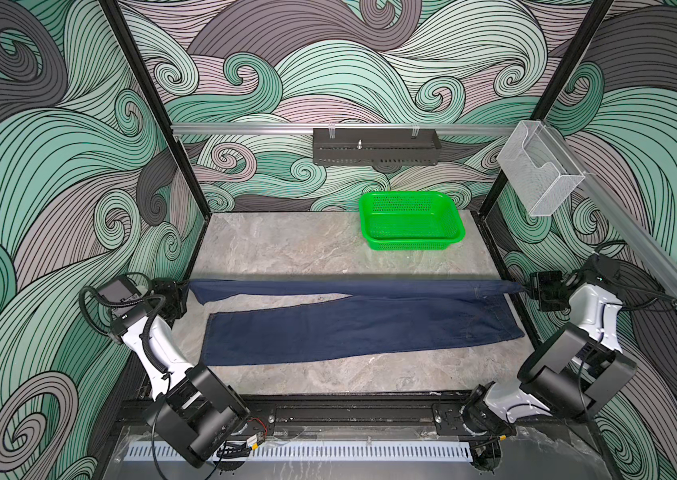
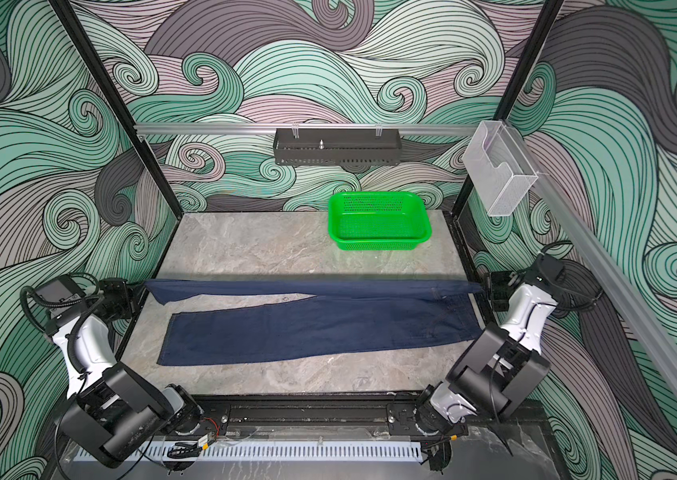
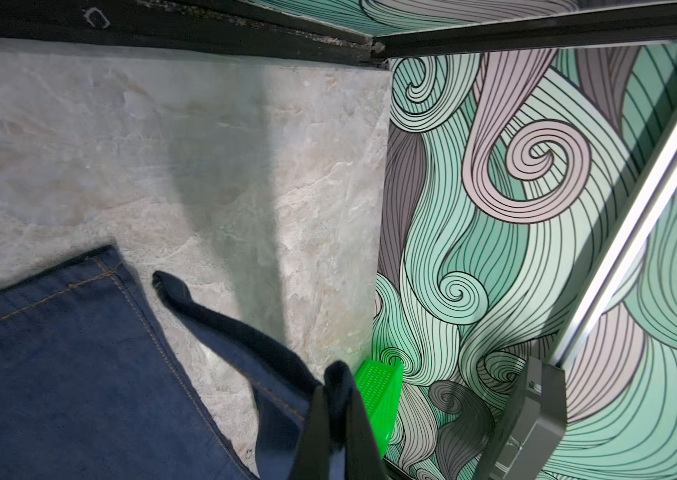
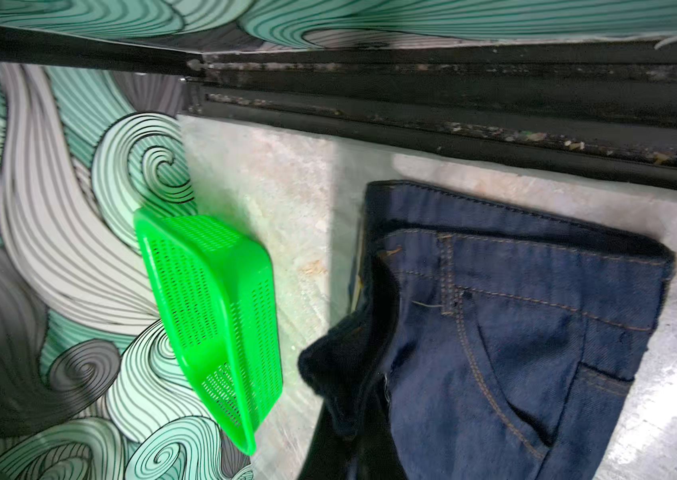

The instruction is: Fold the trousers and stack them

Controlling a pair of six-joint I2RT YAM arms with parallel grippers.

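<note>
The left gripper (image 1: 186, 289), near-left of the bright green perforated plastic basket (image 1: 411, 244), is clamping a leg hem of the long dark navy-blue denim trousers (image 1: 349, 328). These are lying stretched across the grey marbled bench (image 1: 287, 245), on the basket's near side. The right gripper (image 1: 525, 288), near-right of the basket, is clamping the waistband corner, holding that edge raised.

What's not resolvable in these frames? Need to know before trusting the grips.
Fingertips of the left claw: both top views, hidden by its wrist body and the dark navy denim trousers; left wrist view, blurred, cloth-wrapped, cut by the frame edge.
Fingertips of the right claw: same in top views; right wrist view, bunched waistband covers them.
Trousers' underside: flat against the grey marbled tabletop, every view.
</note>
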